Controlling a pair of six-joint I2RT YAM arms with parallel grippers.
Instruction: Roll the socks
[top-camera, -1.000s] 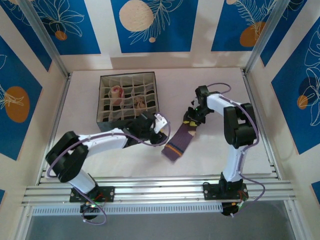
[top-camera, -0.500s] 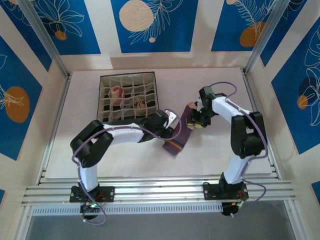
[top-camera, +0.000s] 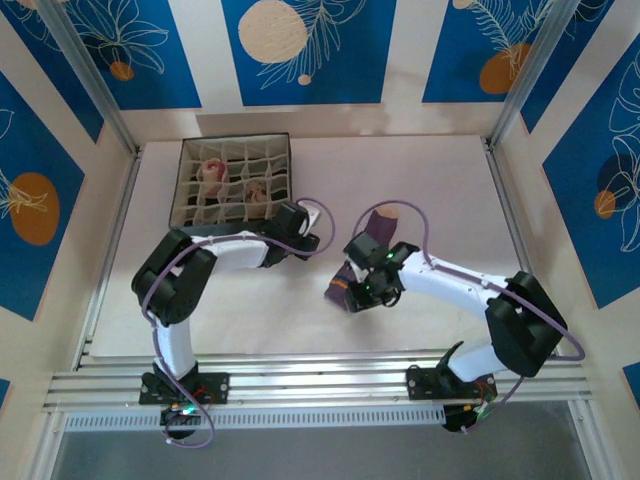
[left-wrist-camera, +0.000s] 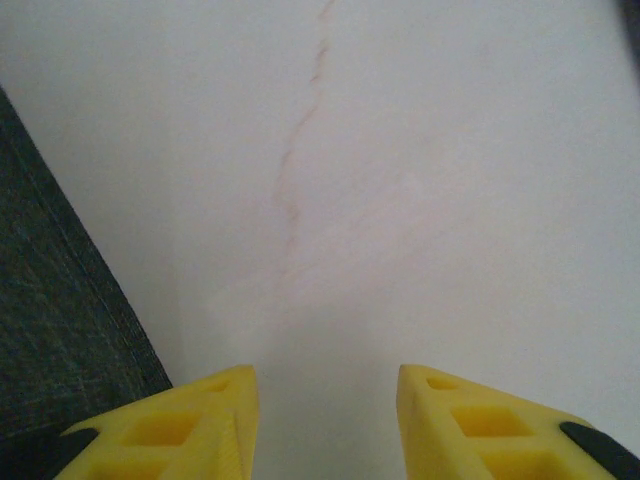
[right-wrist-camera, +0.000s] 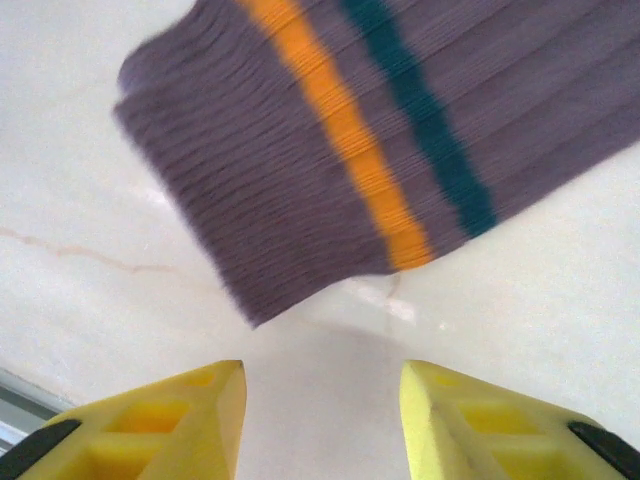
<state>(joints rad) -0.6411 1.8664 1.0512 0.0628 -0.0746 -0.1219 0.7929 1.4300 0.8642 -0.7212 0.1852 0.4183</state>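
Note:
The purple ribbed sock (top-camera: 372, 230) lies flat on the white table, its cuff with orange and teal stripes toward the front. In the right wrist view that cuff (right-wrist-camera: 400, 130) lies just ahead of my open right gripper (right-wrist-camera: 322, 420), untouched. From above, the right gripper (top-camera: 358, 296) hovers at the cuff end and its arm covers the sock's middle. The cream-and-pink sock (top-camera: 213, 168) and the brown-tan sock (top-camera: 258, 188) sit rolled in cells of the box. My left gripper (top-camera: 318, 232) is open over bare table (left-wrist-camera: 400, 200), beside the box's right corner.
The dark grid-divided box (top-camera: 190, 215) stands at the back left; its dark wall (left-wrist-camera: 50, 330) runs along the left of the left wrist view. A metal rail (top-camera: 320, 380) crosses the front edge. Blue patterned walls close in the table.
The box has slid back and to the left. My left gripper drew back from the sock toward the box. My right gripper swung from the sock's far end to its cuff.

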